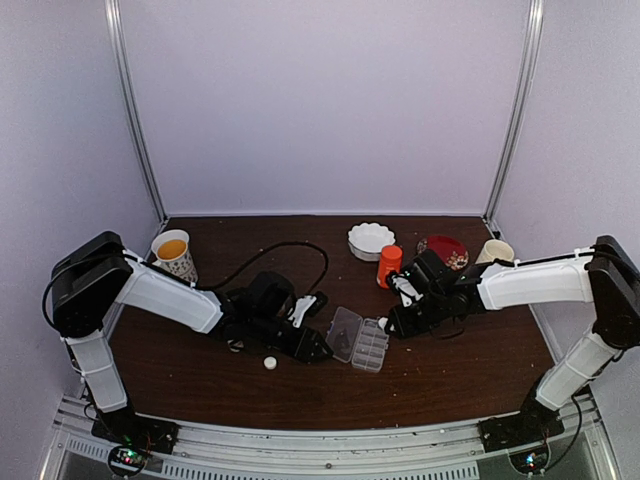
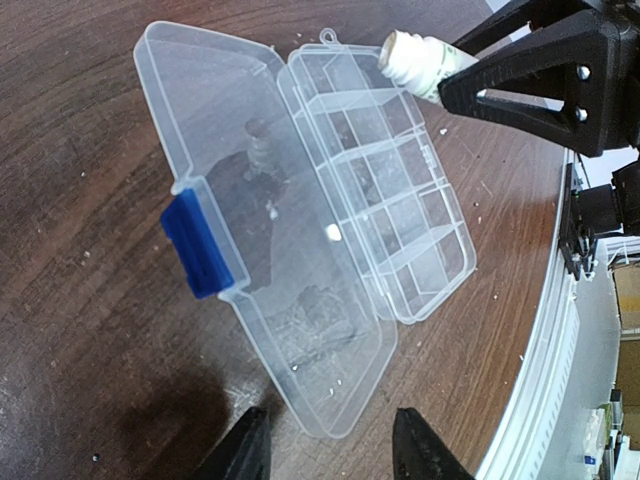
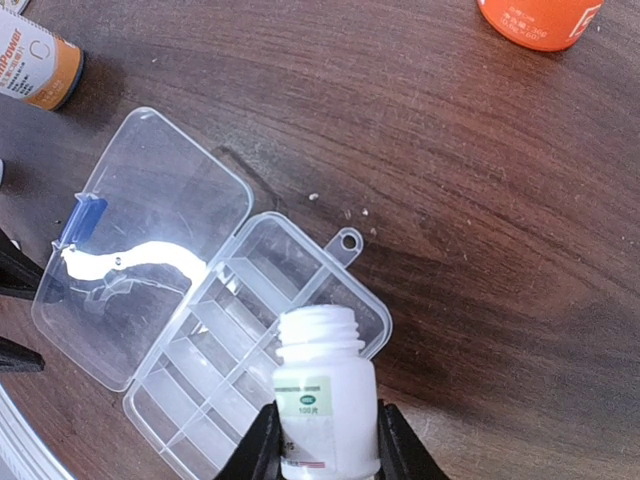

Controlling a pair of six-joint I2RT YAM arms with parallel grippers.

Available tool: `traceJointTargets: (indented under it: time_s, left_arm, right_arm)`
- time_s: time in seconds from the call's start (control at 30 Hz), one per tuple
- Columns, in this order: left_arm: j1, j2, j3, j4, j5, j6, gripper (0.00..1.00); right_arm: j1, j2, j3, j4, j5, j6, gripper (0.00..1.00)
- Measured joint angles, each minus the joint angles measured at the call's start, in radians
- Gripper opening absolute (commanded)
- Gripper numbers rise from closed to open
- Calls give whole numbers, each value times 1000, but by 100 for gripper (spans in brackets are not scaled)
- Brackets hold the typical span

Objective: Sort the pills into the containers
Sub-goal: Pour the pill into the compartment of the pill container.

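Right claw (image 3: 325,447) holds white bottle (image 3: 321,372) at pill box (image 3: 150,200); orange bottle (image 1: 389,264) behind.

Your left arm (image 1: 165,292) and right arm (image 1: 535,283) wear white shells between chunky black joints. A thin black cable (image 1: 290,245) loops off the left one. The right gripper (image 3: 330,455) has matte black fingers (image 2: 530,70), triangular cut-outs and two silver screws (image 2: 582,72). Small coloured lights (image 1: 128,458) glow on both black bases (image 1: 140,432).

The overhead camera looks down from behind both arms, far off. The wrist cameras look close past the left gripper (image 2: 330,430) and right gripper (image 3: 326,425) at the flat clear plastic hinged pill box (image 1: 368,346) just ahead, shared by all views.
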Motion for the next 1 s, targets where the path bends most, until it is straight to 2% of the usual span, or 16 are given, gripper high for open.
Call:
traceJointTargets:
  time_s: [1.0]
  left_arm:
    - [0, 0, 0, 0, 0, 0, 45]
  right_arm:
    - [0, 0, 36, -54, -6, -1, 0]
